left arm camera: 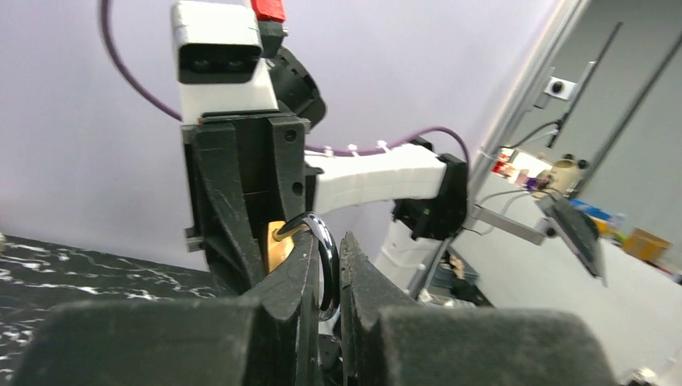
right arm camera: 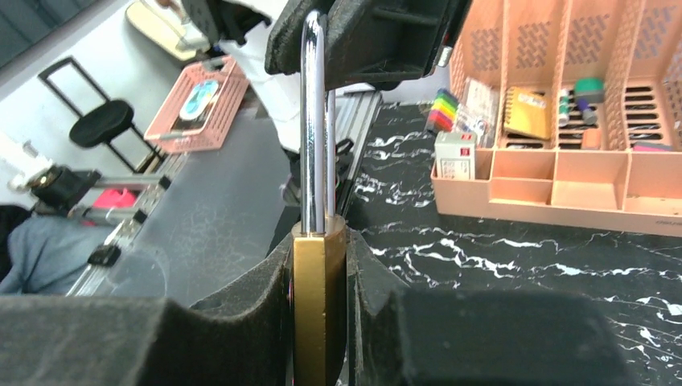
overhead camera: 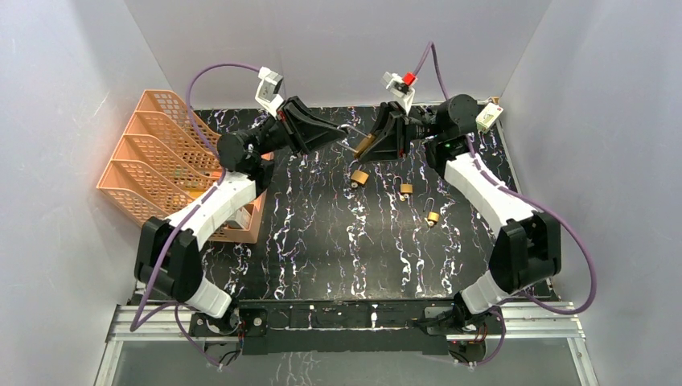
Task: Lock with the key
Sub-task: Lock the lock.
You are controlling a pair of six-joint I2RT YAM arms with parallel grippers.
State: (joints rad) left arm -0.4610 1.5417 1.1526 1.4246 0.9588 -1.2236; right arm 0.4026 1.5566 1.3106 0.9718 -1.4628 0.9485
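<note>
Both jaws — narrow — clamp 1 padlock (right arm camera: 319, 305).

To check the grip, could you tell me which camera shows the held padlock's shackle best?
The right wrist view: the shackle rises full length from the brass body into the left gripper. The left wrist shows only its curved end between the fingers; the top view shows a thin sliver.

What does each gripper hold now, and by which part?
Both hold one brass padlock. The right gripper clamps it by the body, and the left gripper pinches its steel shackle.
</note>
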